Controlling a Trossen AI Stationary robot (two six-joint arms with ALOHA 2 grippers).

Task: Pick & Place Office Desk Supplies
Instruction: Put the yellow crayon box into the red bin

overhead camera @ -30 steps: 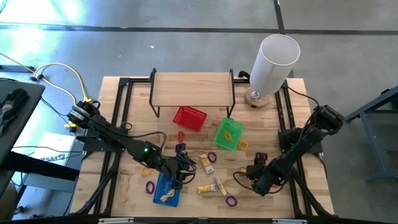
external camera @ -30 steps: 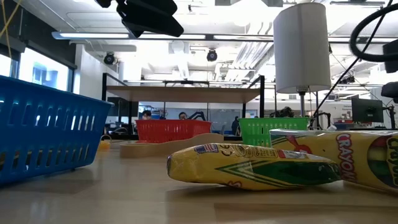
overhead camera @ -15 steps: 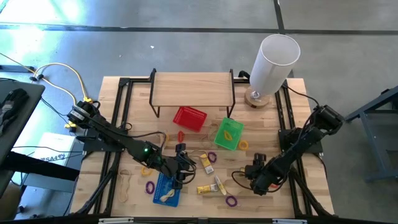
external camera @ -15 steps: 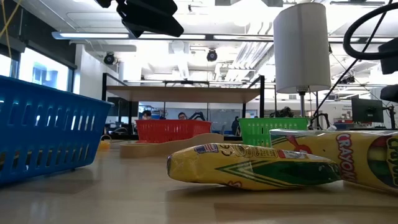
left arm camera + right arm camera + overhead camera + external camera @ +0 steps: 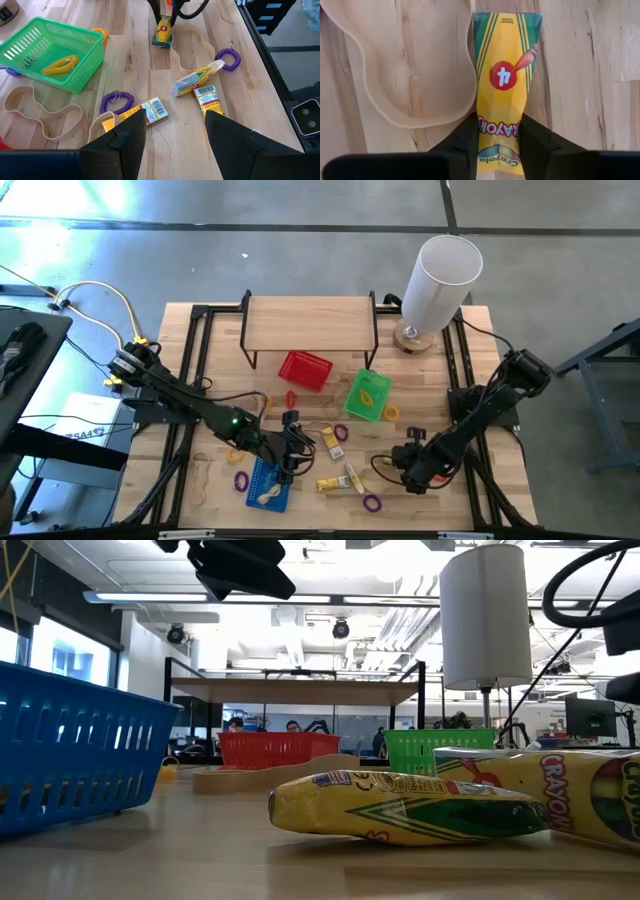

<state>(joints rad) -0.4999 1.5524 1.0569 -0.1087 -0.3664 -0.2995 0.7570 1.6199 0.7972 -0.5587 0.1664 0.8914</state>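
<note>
My right gripper [image 5: 498,145] stands low over the table's near right part, shut on a yellow crayon pack [image 5: 503,75] that lies beside a tan band [image 5: 410,65]. The left wrist view shows the same pack [image 5: 163,35] under that gripper. My left gripper [image 5: 175,135] hangs open above the table's middle, over the far end of the blue basket [image 5: 266,485], with nothing between its fingers. Other crayon packs [image 5: 197,80], purple coil loops [image 5: 116,102] and tan bands [image 5: 42,112] lie flat on the wood. A yellow loop [image 5: 59,65] lies in the green basket [image 5: 75,80]. My right gripper pinches one end of the crayon pack [image 5: 498,131] between its two fingers, which press on the pack's two long edges. The pack is squeezed narrower there. The fingers come from above, pointing steeply down. The rest of the pack lies on the table.
A red basket [image 5: 304,370] and the green basket [image 5: 367,394] stand near the table's middle, in front of a wooden shelf [image 5: 310,323]. A tall white cylinder [image 5: 440,280] stands at the far right corner. Black rails [image 5: 195,370] run along the table's sides.
My right gripper has stayed at the same spot over the crayon pack and has drawn its fingers together on it. The cable on that arm has shifted a little in the low view. My left gripper has kept still.
</note>
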